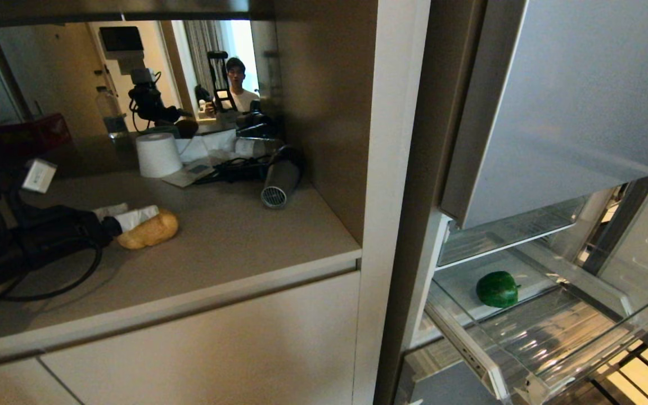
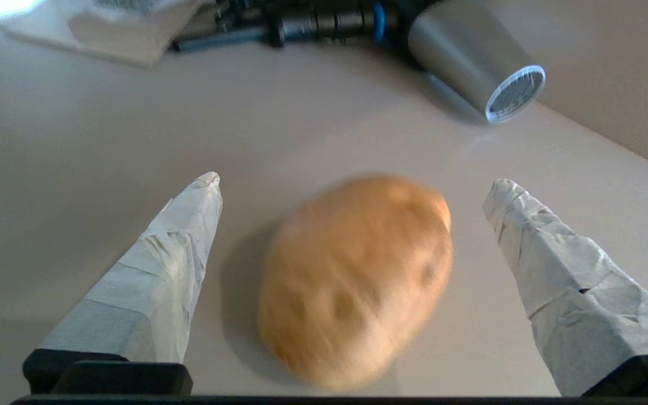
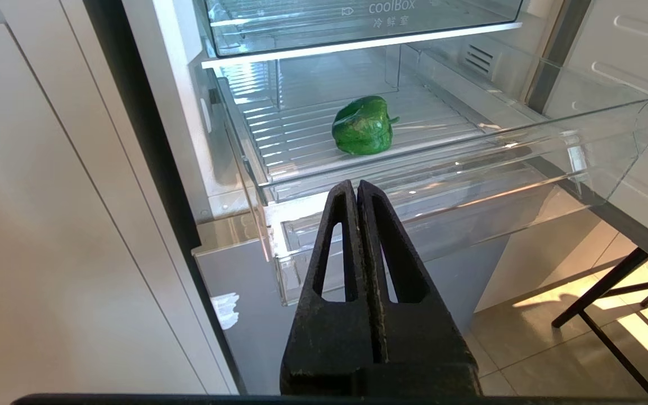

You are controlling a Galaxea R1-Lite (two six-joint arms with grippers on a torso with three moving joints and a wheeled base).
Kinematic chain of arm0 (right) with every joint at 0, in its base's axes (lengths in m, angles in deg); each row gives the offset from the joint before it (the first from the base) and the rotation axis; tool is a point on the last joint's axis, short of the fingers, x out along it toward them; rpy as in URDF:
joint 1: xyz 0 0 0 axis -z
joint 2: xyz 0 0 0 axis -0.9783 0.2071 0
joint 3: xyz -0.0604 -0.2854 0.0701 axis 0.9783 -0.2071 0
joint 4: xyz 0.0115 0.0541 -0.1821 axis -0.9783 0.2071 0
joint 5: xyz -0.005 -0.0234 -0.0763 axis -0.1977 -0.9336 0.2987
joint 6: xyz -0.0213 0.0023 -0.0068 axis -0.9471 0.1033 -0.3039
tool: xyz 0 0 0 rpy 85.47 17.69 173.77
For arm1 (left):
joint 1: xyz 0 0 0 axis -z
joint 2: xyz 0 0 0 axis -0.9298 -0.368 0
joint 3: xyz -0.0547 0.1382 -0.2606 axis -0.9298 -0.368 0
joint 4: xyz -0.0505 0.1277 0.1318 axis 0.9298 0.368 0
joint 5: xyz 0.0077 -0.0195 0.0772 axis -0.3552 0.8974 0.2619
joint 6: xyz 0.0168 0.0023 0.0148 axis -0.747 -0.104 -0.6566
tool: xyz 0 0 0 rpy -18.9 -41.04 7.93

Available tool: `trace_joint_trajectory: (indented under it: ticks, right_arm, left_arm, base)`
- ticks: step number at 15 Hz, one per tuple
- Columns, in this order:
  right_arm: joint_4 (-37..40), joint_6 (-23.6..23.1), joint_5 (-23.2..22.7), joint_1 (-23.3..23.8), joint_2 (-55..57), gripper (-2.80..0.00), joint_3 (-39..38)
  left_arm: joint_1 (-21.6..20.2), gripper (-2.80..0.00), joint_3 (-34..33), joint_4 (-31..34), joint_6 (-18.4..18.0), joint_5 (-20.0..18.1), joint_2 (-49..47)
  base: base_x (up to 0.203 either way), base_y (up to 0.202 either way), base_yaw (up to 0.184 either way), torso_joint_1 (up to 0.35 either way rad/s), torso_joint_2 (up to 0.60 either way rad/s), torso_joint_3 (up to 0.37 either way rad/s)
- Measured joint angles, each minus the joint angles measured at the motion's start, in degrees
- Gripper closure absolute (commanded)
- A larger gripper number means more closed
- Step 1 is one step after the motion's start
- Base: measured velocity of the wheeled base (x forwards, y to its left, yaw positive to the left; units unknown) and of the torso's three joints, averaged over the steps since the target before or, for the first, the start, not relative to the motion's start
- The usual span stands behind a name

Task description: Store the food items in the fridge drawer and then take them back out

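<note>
The green bell pepper (image 1: 496,289) lies on the ribbed bottom of the fridge drawer (image 1: 583,337), which stands pulled out from the open fridge (image 1: 571,101), while the potato (image 1: 148,230) sits on the beige tabletop (image 1: 234,236) to the left of the fridge. Judging from how things lie, the task is only partly done: one food item is in the drawer and the other is outside it. Whether this is the storing half with the potato yet to go in, or the taking-out half with the potato already out and the pepper left to fetch, the pictures alone cannot settle. The left pincer (image 2: 352,185) is released, its two tape-wrapped fingers (image 2: 183,242) spread wide to either side of the potato (image 2: 358,275), which rests on the tabletop between them without touching either one; in the head view the pincer comes in from the left with its tips right at the near end of the potato. The right pincer (image 3: 356,194) is clenched shut on nothing and hangs low in front of the drawer (image 3: 470,163), with the pepper (image 3: 362,126) lying well beyond its tips, behind the clear front wall. Farther back on the tabletop lie a silver hair dryer (image 1: 280,181) and a white paper roll (image 1: 157,154), well apart from the potato. A person (image 1: 238,84) shows in the mirrored back panel above the tabletop.
</note>
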Motion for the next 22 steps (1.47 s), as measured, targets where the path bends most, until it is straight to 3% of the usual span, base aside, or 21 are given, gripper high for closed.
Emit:
trace_joint_trajectory:
  ticks: [3, 7, 22]
  right_arm:
    - [0.0, -0.07, 0.02, 0.0, 0.0, 0.0, -0.02]
    - [0.01, -0.07, 0.0, 0.0, 0.0, 0.0, -0.02]
    - [0.0, 0.0, 0.02, 0.0, 0.0, 0.0, -0.02]
  left_arm:
    - [0.24, -2.8, -2.24, -0.69, -0.35, -0.02, 0.81]
    - [0.99, -2.8, -5.33, -0.69, -5.12, 0.0, 0.76]
    - [3.95, -2.8, -8.2, -0.15, -5.46, 1.19, 2.99]
  base:
    - [0.0, 0.0, 0.0, 0.0, 0.0, 0.0]
    - [0.0, 0.0, 0.0, 0.0, 0.0, 0.0]
    - [0.0, 0.0, 0.0, 0.0, 0.0, 0.0]
